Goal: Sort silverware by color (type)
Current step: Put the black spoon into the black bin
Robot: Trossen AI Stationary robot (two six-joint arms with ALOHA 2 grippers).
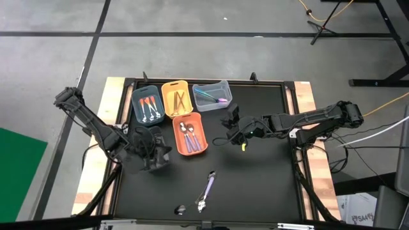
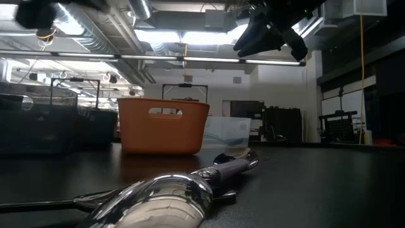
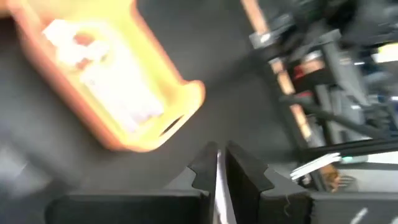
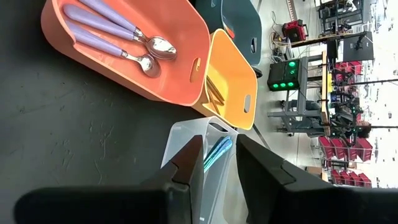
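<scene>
My left gripper [image 1: 153, 154] hovers over the table's left part, beside the orange bin [image 1: 190, 134]; its fingers [image 3: 245, 171] stand almost together on a thin pale piece of silverware [image 3: 218, 186], blurred and seen edge-on. My right gripper [image 1: 230, 126] hangs open over the table's middle right, with nothing between its fingers [image 4: 219, 149]. The orange bin holds three purple-handled pieces [image 4: 112, 37]. A purple-handled piece [image 1: 206, 187] and a small piece [image 1: 181, 209] lie flat on the mat near the front edge. My left gripper pinches the thin pale piece [image 3: 218, 177] between its two fingers. The piece runs along the fingers and reaches back toward the palm. It is lifted clear of the table. Blur hides which part of the piece the fingers have.
At the back stand a blue bin [image 1: 146, 104] with orange-red pieces, a yellow bin [image 1: 177, 99] with gold ones and a clear bin [image 1: 211, 94] with a teal piece [image 4: 217, 152]. Bare black mat [image 1: 262, 179] lies at the front right.
</scene>
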